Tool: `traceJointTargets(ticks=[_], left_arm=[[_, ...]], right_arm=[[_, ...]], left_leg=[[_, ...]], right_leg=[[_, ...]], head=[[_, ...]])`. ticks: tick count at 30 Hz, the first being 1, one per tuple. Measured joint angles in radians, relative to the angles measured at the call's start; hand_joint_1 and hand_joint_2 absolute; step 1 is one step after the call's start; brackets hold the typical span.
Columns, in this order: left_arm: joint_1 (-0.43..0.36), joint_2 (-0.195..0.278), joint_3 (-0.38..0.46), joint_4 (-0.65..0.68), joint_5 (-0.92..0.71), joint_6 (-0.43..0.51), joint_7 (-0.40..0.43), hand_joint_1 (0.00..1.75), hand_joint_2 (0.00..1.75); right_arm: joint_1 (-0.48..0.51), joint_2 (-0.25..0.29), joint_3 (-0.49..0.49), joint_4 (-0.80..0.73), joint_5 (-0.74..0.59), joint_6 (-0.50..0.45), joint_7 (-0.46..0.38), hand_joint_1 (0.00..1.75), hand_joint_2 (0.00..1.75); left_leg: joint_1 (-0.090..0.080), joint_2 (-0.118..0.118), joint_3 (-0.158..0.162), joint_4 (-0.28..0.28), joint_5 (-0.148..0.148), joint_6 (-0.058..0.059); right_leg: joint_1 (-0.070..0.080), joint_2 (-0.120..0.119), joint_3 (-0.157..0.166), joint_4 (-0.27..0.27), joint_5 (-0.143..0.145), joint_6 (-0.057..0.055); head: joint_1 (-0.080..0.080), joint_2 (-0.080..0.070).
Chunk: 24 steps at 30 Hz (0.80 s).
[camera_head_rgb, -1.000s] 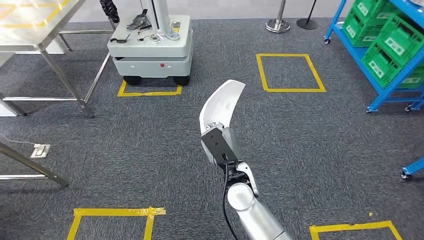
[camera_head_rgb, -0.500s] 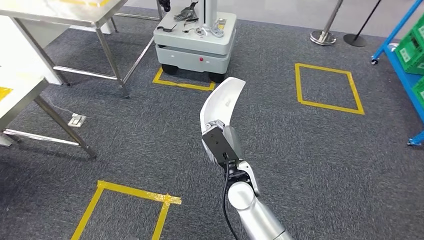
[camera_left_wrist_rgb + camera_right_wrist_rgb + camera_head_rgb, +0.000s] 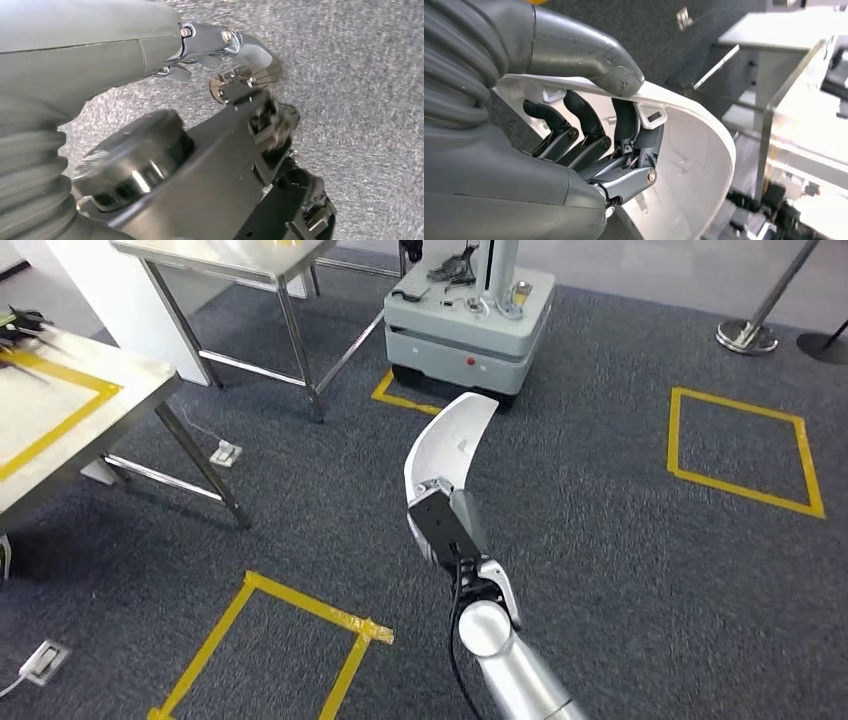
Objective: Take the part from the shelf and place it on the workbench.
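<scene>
Head view: the right hand [image 3: 437, 522] grips the white curved part [image 3: 447, 445], thumb over its rim and fingers [image 3: 589, 135] inside, long axis pointing forward above the carpet. The left hand [image 3: 235, 55] hangs empty with fingers curled. The workbench [image 3: 60, 430] lies ahead-left, its near corner free; a wheeled cart [image 3: 468, 325] stands beyond.

The wrist camera box hides the right hand [image 3: 432, 502] gripping the white part [image 3: 447, 445], the tabletop [image 3: 60, 430] (left side) runs off-frame.
</scene>
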Motion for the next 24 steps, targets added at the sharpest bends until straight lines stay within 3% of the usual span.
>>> traceJointTargets(ticks=[1, 2, 3, 4, 5, 7, 9, 10, 12, 14, 16, 18, 19, 20, 21, 23, 24], left_arm=[[-0.002, 0.000, 0.000, 0.000, 0.000, 0.000, 0.000, 0.00, 1.75], [-0.004, 0.000, 0.000, 0.000, 0.000, 0.000, 0.000, 0.00, 1.75], [-0.004, 0.000, 0.000, 0.000, 0.000, 0.000, 0.000, 0.00, 1.75], [-0.004, 0.000, 0.000, 0.000, -0.001, 0.000, 0.001, 0.00, 1.75], [-0.003, 0.001, 0.000, 0.000, -0.002, 0.000, 0.001, 0.00, 1.75], [-0.006, 0.001, 0.000, -0.001, -0.004, 0.000, 0.003, 0.00, 1.75], [-0.011, 0.001, 0.000, -0.002, -0.005, 0.000, 0.005, 0.00, 1.75], [-0.013, 0.001, 0.000, -0.002, -0.005, 0.000, 0.006, 0.00, 1.75], [-0.014, 0.002, 0.000, -0.002, -0.006, 0.000, 0.009, 0.00, 1.75], [-0.015, 0.003, 0.000, -0.002, -0.006, 0.000, 0.011, 0.00, 1.75], [-0.018, 0.001, 0.000, -0.002, -0.006, 0.000, 0.011, 0.00, 1.75], [-0.019, -0.001, 0.000, -0.002, -0.006, 0.000, 0.011, 0.00, 1.75], [-0.018, -0.001, 0.000, -0.002, -0.006, 0.000, 0.011, 0.00, 1.75], [-0.017, -0.001, 0.000, -0.001, -0.006, 0.000, 0.011, 0.00, 1.75], [-0.017, -0.002, 0.000, -0.001, -0.006, 0.000, 0.011, 0.00, 1.75], [-0.019, -0.003, 0.000, -0.001, -0.006, 0.000, 0.010, 0.00, 1.75], [-0.020, -0.004, 0.000, -0.001, -0.006, 0.000, 0.010, 0.00, 1.75]], right_arm=[[0.001, 0.000, -0.001, 0.000, 0.000, 0.001, 0.000, 1.75, 1.75], [0.001, -0.001, -0.002, 0.000, 0.000, 0.002, 0.001, 1.75, 1.75], [0.002, -0.002, -0.003, 0.000, 0.000, 0.003, 0.001, 1.75, 1.75], [0.002, -0.002, -0.003, 0.000, 0.000, 0.004, 0.002, 1.75, 1.75], [0.001, -0.002, -0.004, 0.000, 0.000, 0.005, 0.002, 1.75, 1.75], [0.000, -0.002, -0.004, -0.002, 0.000, 0.006, 0.003, 1.75, 1.75], [-0.003, -0.002, -0.005, -0.006, -0.001, 0.008, 0.003, 1.75, 1.75], [-0.005, -0.001, -0.005, -0.008, -0.001, 0.008, 0.003, 1.75, 1.75], [-0.009, -0.001, -0.007, -0.011, -0.002, 0.009, 0.004, 1.75, 1.75], [-0.012, -0.001, -0.008, -0.014, -0.002, 0.009, 0.003, 1.75, 1.75], [-0.013, -0.002, -0.011, -0.016, -0.002, 0.009, 0.003, 1.75, 1.75], [-0.011, -0.004, -0.014, -0.016, -0.003, 0.009, 0.004, 1.75, 1.75], [-0.010, -0.005, -0.014, -0.016, -0.003, 0.009, 0.004, 1.75, 1.75], [-0.010, -0.005, -0.015, -0.016, -0.003, 0.009, 0.004, 1.75, 1.75], [-0.011, -0.005, -0.015, -0.016, -0.002, 0.009, 0.003, 1.75, 1.75], [-0.013, -0.005, -0.015, -0.016, 0.000, 0.009, 0.000, 1.75, 1.75], [-0.013, -0.005, -0.015, -0.016, 0.000, 0.009, -0.001, 1.75, 1.75]], left_leg=[[-0.001, 0.028, -0.028, 0.063, -0.034, -0.003], [-0.001, 0.042, -0.056, 0.127, -0.062, -0.006], [0.000, 0.048, -0.073, 0.171, -0.076, -0.008], [0.001, 0.052, -0.072, 0.179, -0.071, -0.011], [0.002, 0.058, -0.052, 0.148, -0.049, -0.012], [-0.001, 0.097, 0.022, 0.017, 0.005, -0.010], [-0.005, 0.128, 0.066, -0.066, 0.025, 0.004], [-0.008, 0.128, 0.068, -0.073, 0.022, 0.012], [-0.006, 0.104, 0.064, -0.074, 0.028, 0.025], [-0.002, 0.082, 0.062, -0.077, 0.033, 0.036], [0.002, 0.058, 0.058, -0.078, 0.037, 0.045], [0.002, 0.031, 0.054, -0.077, 0.040, 0.047], [0.002, 0.017, 0.053, -0.076, 0.041, 0.047], [0.002, 0.002, 0.053, -0.075, 0.042, 0.046], [0.002, -0.012, 0.053, -0.075, 0.043, 0.044], [0.002, -0.038, 0.050, -0.074, 0.047, 0.037], [0.003, -0.049, 0.047, -0.074, 0.050, 0.030]], right_leg=[[0.002, -0.014, 0.000, -0.001, -0.001, -0.003], [0.003, -0.030, 0.000, 0.000, -0.002, -0.005], [0.004, -0.046, 0.000, 0.001, -0.003, -0.006], [0.004, -0.060, 0.000, 0.002, -0.004, -0.006], [0.004, -0.073, 0.000, 0.004, -0.006, -0.005], [0.006, -0.095, 0.000, 0.012, -0.013, 0.002], [0.012, -0.113, -0.002, 0.023, -0.020, 0.011], [0.015, -0.121, -0.002, 0.025, -0.022, 0.016], [0.015, -0.133, -0.001, 0.027, -0.025, 0.025], [0.009, -0.099, -0.013, 0.061, -0.052, 0.037], [0.004, -0.042, -0.063, 0.171, -0.110, 0.047], [0.003, -0.023, -0.122, 0.292, -0.153, 0.049], [0.003, -0.020, -0.133, 0.310, -0.148, 0.048], [0.002, -0.018, -0.124, 0.287, -0.123, 0.046], [0.001, -0.010, -0.097, 0.228, -0.086, 0.043], [-0.002, 0.035, -0.035, 0.092, -0.033, 0.038], [-0.003, 0.053, -0.017, 0.051, -0.022, 0.037]], head=[[-0.003, 0.000], [-0.004, 0.000], [-0.004, 0.000], [-0.004, 0.000], [-0.004, 0.000], [-0.005, 0.000], [-0.003, 0.000], [-0.001, 0.000], [0.000, 0.000], [0.001, 0.000], [0.003, 0.000], [0.004, 0.000], [0.004, 0.000], [0.004, 0.000], [0.004, 0.000], [0.004, 0.000], [0.004, 0.000]])
